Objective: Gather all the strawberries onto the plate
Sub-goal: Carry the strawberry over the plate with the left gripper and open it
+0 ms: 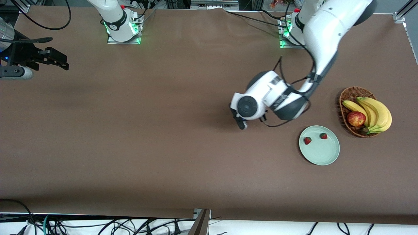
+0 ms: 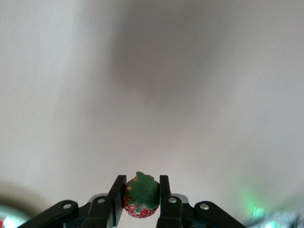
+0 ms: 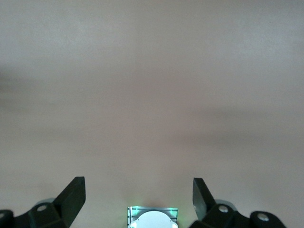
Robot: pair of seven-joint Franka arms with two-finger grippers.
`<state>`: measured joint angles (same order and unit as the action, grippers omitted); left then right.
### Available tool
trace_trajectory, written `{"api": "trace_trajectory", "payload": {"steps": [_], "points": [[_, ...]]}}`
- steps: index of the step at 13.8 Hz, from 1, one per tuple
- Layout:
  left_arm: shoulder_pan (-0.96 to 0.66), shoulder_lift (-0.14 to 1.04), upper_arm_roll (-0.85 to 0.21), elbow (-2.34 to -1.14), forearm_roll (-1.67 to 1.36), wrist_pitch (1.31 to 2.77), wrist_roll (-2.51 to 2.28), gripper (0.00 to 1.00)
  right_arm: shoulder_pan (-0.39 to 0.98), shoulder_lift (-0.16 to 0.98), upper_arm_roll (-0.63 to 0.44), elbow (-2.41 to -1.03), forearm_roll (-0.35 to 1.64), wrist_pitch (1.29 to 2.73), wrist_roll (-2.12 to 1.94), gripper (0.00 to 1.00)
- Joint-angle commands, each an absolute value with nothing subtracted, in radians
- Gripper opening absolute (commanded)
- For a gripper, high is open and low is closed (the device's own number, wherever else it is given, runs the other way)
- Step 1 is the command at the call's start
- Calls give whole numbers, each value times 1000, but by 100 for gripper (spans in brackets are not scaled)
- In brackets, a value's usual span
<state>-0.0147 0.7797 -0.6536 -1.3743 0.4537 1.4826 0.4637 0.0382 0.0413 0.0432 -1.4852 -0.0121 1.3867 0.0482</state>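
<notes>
My left gripper (image 1: 242, 125) is low over the bare brown table, toward the middle from the plate. In the left wrist view the left gripper (image 2: 141, 184) is shut on a strawberry (image 2: 140, 208), red with a green leafy cap, squeezed between both fingers. The arm's wrist hides that berry in the front view. The pale mint-green plate (image 1: 321, 153) lies next to the basket, nearer to the front camera. Two strawberries (image 1: 307, 140) (image 1: 323, 136) lie on the plate. My right gripper (image 1: 58, 62) waits over the table's edge at the right arm's end; in its wrist view the right gripper (image 3: 137, 190) is open with nothing between its fingers.
A brown wicker basket (image 1: 350, 94) at the left arm's end holds bananas (image 1: 377, 112) and a red-yellow apple (image 1: 356, 118). The arm bases (image 1: 122, 26) stand along the table's edge farthest from the front camera. Brown tabletop spreads around my left gripper.
</notes>
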Motion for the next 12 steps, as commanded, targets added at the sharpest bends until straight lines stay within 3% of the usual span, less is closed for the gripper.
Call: {"api": "trace_trajectory", "payload": {"steps": [1, 7, 11, 12], "points": [[133, 790, -672, -1358, 466, 1454, 729, 0, 21, 34, 57, -1489, -28, 1385, 48, 100], [345, 804, -652, -1404, 529, 1647, 1165, 0, 21, 35, 57, -1488, -25, 1393, 54, 100], [360, 802, -652, -1397, 699, 1796, 1437, 1, 20, 38, 57, -1486, -25, 1394, 57, 100], [385, 808, -652, -1407, 692, 1816, 1443, 23, 20, 40, 57, -1486, -26, 1396, 57, 100]]}}
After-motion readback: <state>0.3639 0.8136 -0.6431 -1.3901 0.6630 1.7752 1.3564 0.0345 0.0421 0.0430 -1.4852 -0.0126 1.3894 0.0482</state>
